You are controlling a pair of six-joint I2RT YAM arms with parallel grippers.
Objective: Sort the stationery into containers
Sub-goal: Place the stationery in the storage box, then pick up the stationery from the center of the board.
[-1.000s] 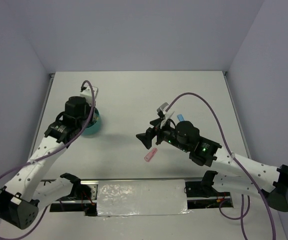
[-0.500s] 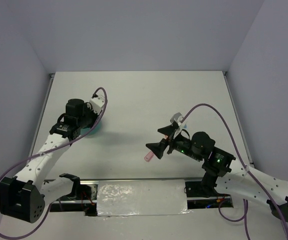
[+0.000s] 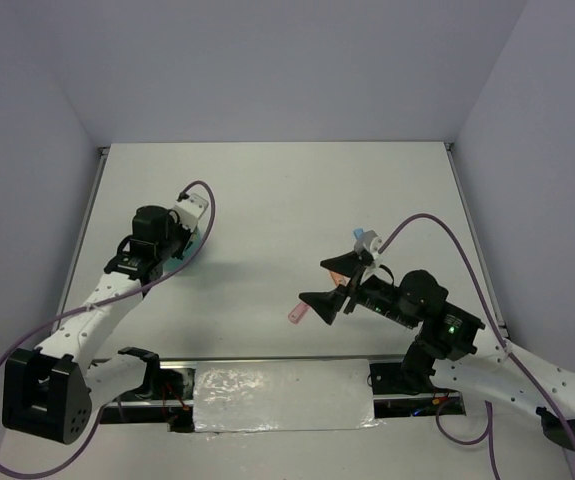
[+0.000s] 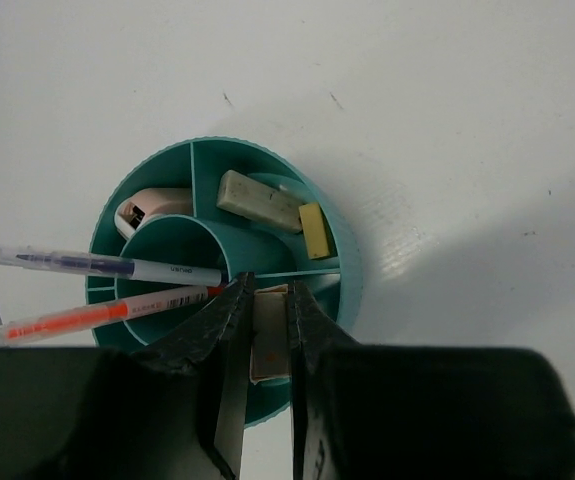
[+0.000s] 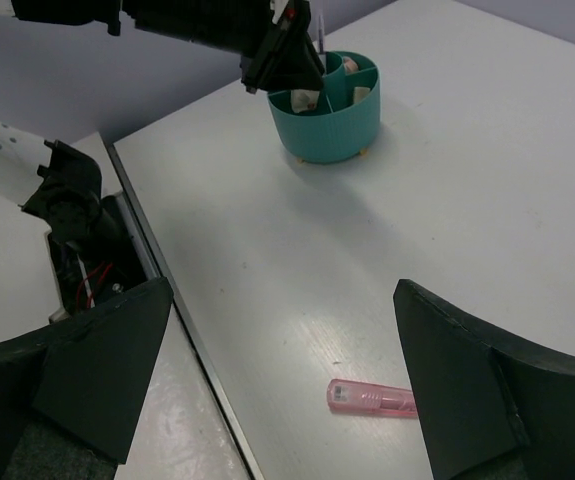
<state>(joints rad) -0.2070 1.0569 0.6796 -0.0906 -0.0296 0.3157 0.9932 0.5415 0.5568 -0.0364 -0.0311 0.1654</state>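
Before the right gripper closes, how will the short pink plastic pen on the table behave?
Probably stiff and light: the short pink plastic pen looks like a small tube. Lying flat on the white table, its round body may roll if nudged sideways.

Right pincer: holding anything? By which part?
Nothing held. The right pincer is wide open, with nothing between its fingers; the small pink plastic stick lies on the white table below it.
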